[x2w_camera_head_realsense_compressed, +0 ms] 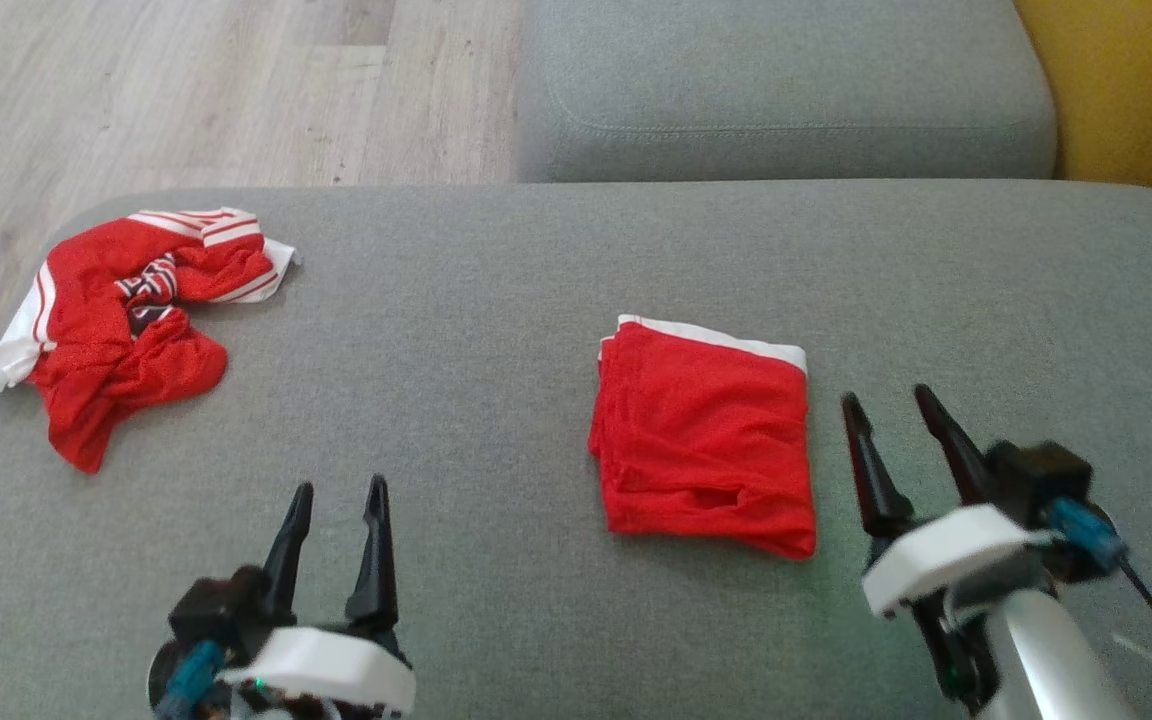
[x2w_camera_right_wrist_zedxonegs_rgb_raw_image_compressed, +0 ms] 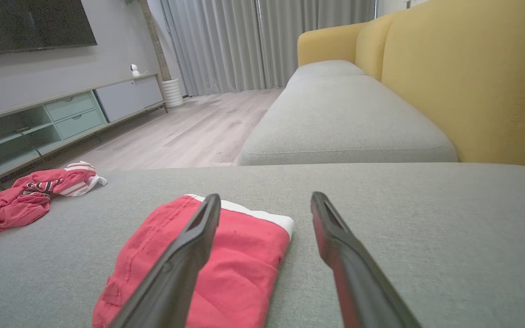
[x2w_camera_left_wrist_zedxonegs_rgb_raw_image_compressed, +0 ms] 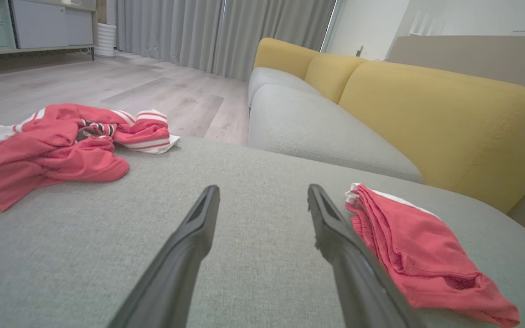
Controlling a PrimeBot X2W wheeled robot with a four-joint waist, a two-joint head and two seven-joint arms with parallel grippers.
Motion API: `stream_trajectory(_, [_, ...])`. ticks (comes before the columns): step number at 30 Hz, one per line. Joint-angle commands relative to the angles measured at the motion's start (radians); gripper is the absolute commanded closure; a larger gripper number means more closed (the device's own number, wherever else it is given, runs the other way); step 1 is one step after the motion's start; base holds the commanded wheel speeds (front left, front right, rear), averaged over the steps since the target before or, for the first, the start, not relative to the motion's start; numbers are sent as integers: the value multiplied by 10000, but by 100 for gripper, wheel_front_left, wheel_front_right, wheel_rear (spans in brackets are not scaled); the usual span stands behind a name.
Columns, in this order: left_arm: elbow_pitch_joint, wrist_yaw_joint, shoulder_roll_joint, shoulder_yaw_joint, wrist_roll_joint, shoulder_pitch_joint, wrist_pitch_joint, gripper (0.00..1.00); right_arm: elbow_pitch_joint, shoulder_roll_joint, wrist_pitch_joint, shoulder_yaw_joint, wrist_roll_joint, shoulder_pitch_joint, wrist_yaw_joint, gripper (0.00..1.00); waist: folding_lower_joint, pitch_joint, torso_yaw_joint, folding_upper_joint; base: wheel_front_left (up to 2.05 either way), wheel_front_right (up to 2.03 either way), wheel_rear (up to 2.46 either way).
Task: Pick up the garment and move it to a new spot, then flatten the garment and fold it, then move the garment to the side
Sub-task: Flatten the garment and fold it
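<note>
A red garment (x2w_camera_head_realsense_compressed: 704,440) with a white band lies folded into a neat rectangle on the grey sofa seat (x2w_camera_head_realsense_compressed: 496,300), right of centre. The same folded garment (x2w_camera_left_wrist_zedxonegs_rgb_raw_image_compressed: 422,255) sits just right of my left fingers, and in the right wrist view the folded garment (x2w_camera_right_wrist_zedxonegs_rgb_raw_image_compressed: 239,264) lies under and left of my right fingers. My right gripper (x2w_camera_head_realsense_compressed: 891,402) hovers open just right of it, touching nothing. Low at the front left, my left gripper (x2w_camera_head_realsense_compressed: 339,490) stands open and empty. A second red garment (x2w_camera_head_realsense_compressed: 126,330) with white stripes lies crumpled at the far left.
The crumpled striped garment (x2w_camera_left_wrist_zedxonegs_rgb_raw_image_compressed: 62,146) lies close to the seat's left edge, with wooden floor (x2w_camera_head_realsense_compressed: 186,90) beyond. Another grey cushion (x2w_camera_head_realsense_compressed: 786,90) sits behind, and a yellow backrest (x2w_camera_right_wrist_zedxonegs_rgb_raw_image_compressed: 472,77) rises on the right. A TV cabinet (x2w_camera_right_wrist_zedxonegs_rgb_raw_image_compressed: 39,123) stands across the room.
</note>
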Motion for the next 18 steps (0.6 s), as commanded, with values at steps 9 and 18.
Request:
stream_trajectory(9, [107, -118, -50, 906, 290, 437, -122, 0, -1928, 255, -80, -662, -423, 1355, 67, 0, 1, -195, -239, 0, 0, 0, 0])
stream_trajectory(18, [291, -282, -203, 1163, 497, 640, -123, 0, -2327, 258, 29, -868, -394, 1749, 67, 0, 1, -196, -209, 0, 0, 0, 0])
